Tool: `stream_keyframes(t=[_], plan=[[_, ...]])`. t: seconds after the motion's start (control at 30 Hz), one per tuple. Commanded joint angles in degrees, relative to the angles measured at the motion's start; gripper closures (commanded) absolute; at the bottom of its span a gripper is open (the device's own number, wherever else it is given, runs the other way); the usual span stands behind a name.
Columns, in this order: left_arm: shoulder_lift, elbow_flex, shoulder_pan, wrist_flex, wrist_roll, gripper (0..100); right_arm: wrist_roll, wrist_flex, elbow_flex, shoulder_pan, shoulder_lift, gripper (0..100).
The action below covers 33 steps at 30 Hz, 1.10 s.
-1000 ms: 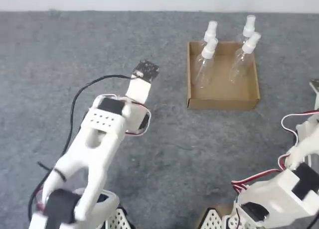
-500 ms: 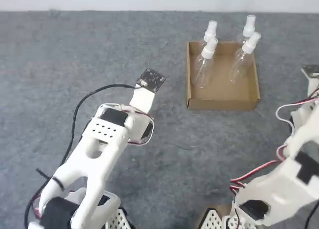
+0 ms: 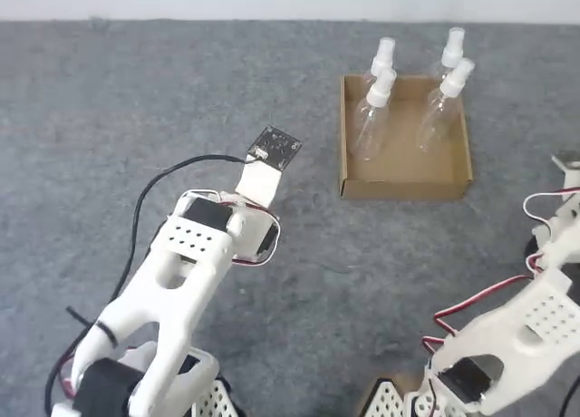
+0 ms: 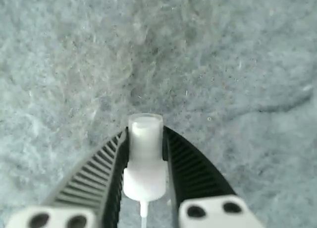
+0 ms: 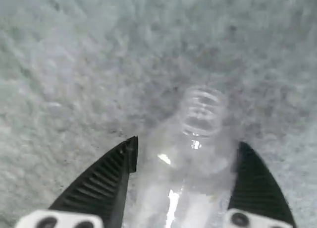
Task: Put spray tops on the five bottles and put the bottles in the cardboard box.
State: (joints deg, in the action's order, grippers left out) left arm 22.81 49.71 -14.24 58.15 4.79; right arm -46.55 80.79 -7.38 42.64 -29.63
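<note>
Count, one pass over all views.
Cardboard box (image 3: pixel 405 179): 1.
Capped bottles (image 3: pixel 370 122) (image 3: pixel 435 118) (image 3: pixel 385 50) (image 3: pixel 453 41) standing in the box: 4.
Uncapped bottle (image 5: pixel 198 139), threaded neck bare: 1.
Bottles in total: 5.
Loose spray top (image 4: pixel 145 158): 1.
Arms (image 3: pixel 181 272) (image 3: pixel 535 326): 2.

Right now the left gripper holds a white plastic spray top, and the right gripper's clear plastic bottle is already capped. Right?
No: the right wrist view shows the clear plastic bottle in the right gripper with a bare threaded neck. The rest stands.
</note>
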Motion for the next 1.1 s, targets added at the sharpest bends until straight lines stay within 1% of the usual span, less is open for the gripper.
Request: stream_keyframes(t=[0.0,0.1,0.17,0.23,0.33,0.37,0.43,0.57,0.7,0.77,0.93,1.07], plan=[[2.81,-0.48,-0.18,-1.58,-0.97,99,-0.97,0.31,-3.78,0.75,1.36,86.9],[3.25,-0.75,-0.18,-1.58,-0.97,99,-0.79,0.92,-6.15,0.4,1.89,99.6],[3.25,-1.01,-0.09,-1.58,-1.05,99,-0.62,1.1,-8.7,0.4,3.3,98.0],[3.25,-1.01,-0.09,-1.58,-1.05,99,-0.53,3.38,-10.81,0.04,5.93,99.6],[3.34,-2.42,-0.09,-1.41,-1.05,99,-0.26,7.52,-11.52,-2.51,11.91,99.3],[3.34,-3.56,0.0,-1.23,-1.05,99,0.88,8.31,-11.43,-3.91,14.02,99.3],[3.96,-6.11,1.49,-1.23,-1.05,99,5.45,8.84,-11.43,-6.46,18.24,99.3],[8.18,-10.86,7.03,-1.05,-1.05,99,13.63,9.1,-10.64,-13.58,27.38,99.3],[15.74,-17.36,13.54,3.52,-1.05,99,19.96,7.78,-2.64,-24.48,39.43,99.3],[20.13,-20.79,15.91,5.8,-1.05,99,23.38,5.05,3.96,-30.81,46.81,99.3],[29.45,-28.18,17.76,11.16,-1.32,99,30.77,-6.11,24.35,-48.75,65.54,99.3],[34.73,-31.43,17.76,11.69,-8.53,99,35.34,-14.9,36.92,-65.1,73.8,99.3]])
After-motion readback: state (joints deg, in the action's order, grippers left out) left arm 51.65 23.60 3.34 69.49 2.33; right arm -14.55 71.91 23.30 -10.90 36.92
